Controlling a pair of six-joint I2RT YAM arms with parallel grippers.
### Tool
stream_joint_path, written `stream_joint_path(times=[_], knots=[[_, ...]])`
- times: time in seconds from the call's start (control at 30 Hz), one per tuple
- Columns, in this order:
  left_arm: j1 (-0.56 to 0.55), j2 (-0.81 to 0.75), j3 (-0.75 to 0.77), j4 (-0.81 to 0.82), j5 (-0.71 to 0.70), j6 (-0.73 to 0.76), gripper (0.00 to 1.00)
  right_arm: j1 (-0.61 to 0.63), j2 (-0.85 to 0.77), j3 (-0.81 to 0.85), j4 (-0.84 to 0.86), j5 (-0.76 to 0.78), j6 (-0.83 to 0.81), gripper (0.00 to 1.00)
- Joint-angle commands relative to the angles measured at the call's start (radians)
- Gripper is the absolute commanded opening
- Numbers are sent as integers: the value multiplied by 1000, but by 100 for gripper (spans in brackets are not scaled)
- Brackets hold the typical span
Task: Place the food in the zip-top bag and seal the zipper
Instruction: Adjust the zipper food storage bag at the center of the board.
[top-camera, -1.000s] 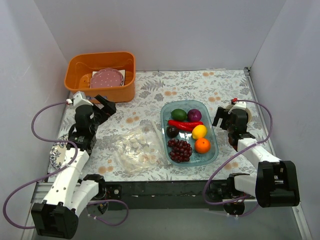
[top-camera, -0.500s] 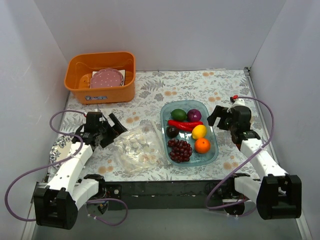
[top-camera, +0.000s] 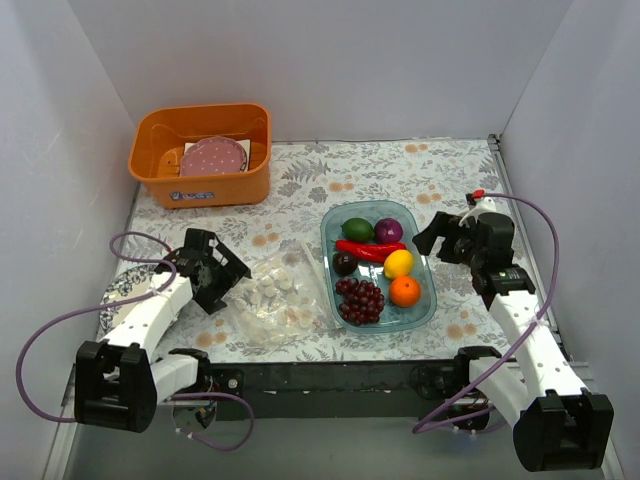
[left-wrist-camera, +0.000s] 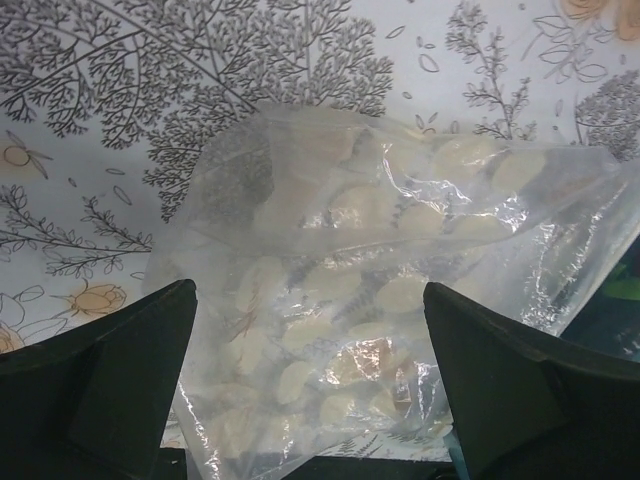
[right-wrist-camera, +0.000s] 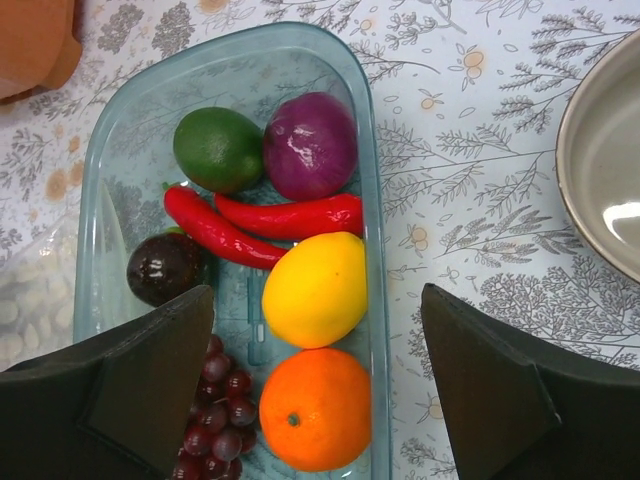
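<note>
The clear crinkly zip-top bag (top-camera: 278, 298) lies flat on the floral cloth, left of the tray. I cannot pick out its zipper. My left gripper (top-camera: 222, 272) is open at the bag's left edge; in the left wrist view (left-wrist-camera: 310, 400) the bag (left-wrist-camera: 380, 290) spreads between and beyond its fingers. The food lies in the blue tray (top-camera: 326, 225): green fruit (right-wrist-camera: 218, 148), purple piece (right-wrist-camera: 310, 145), red chili (right-wrist-camera: 290, 215), dark piece (right-wrist-camera: 165, 268), lemon (right-wrist-camera: 315, 288), orange (right-wrist-camera: 315, 410), grapes (right-wrist-camera: 215, 410). My right gripper (top-camera: 432, 235) is open and empty above the tray's right side.
An orange basket (top-camera: 160, 175) at the back left holds the pink dotted plate (top-camera: 212, 157). A patterned dish (top-camera: 115, 300) lies at the left edge. A beige bowl (right-wrist-camera: 600, 180) sits right of the tray. White walls enclose the table.
My left arm has swung down and forward, bringing its open gripper to the bag's left edge. My right arm has shifted slightly; its gripper stays open beside the tray.
</note>
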Motion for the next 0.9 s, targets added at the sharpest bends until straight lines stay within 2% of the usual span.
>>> stream_joint_path(times=[0.0,0.27,0.43,0.83,0.87], knots=[[-1,-40,-9,-37,-34,-88,98,5,-20,52,-36,-57,22,91],[-1,-198,129,-172,-218,-73,98,11,26,102,-76,-107,7,90],[3,-117,106,-178,-220,-59,98,13,25,127,-94,-105,6,90],[85,-25,-1,-46,-48,-93,98,13,26,168,-133,-143,-7,90],[85,-37,-15,-22,9,-107,98,13,26,170,-136,-142,-10,90]])
